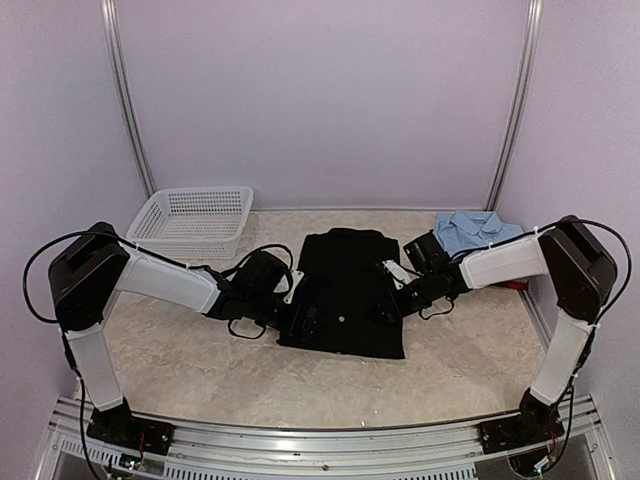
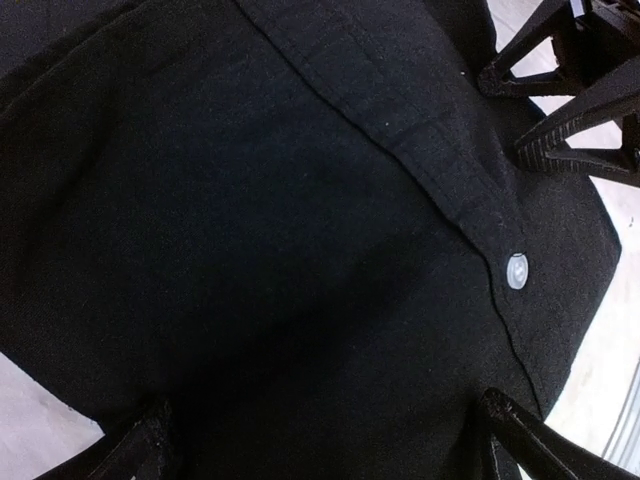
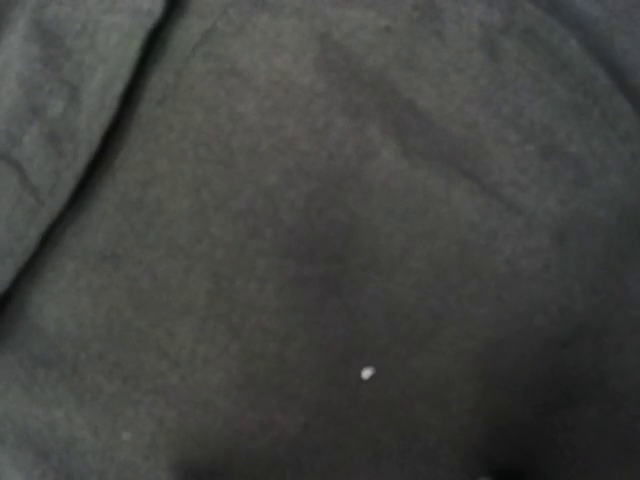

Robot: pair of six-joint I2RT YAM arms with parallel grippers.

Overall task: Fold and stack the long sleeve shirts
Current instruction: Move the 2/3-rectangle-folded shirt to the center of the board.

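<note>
The black shirt (image 1: 345,290) lies flat in the middle of the worktop (image 1: 200,370), collar toward the far wall and hem toward the arms, with its sides tucked in to make a rough rectangle. The left claw (image 1: 305,322) sits low over the shirt's left edge, near the hem. In the left wrist view its fingers (image 2: 140,455) stand wide apart at the bottom corners, with the cloth spread under them and nothing pinched between. That view also shows the button placket (image 2: 440,175) running diagonally across the cloth, with one white button (image 2: 516,271) on it.

The right claw (image 1: 393,290) reaches in over the shirt's right edge. From the left wrist camera its two fingers also stand apart, tips down at the cloth. The right wrist view is filled with blurred dark fabric very close to the lens.

The light blue shirt (image 1: 475,232) lies folded at the far right of the worktop, just behind the right forearm and apart from the black one. A white mesh basket (image 1: 185,240) stands at the far left.
</note>
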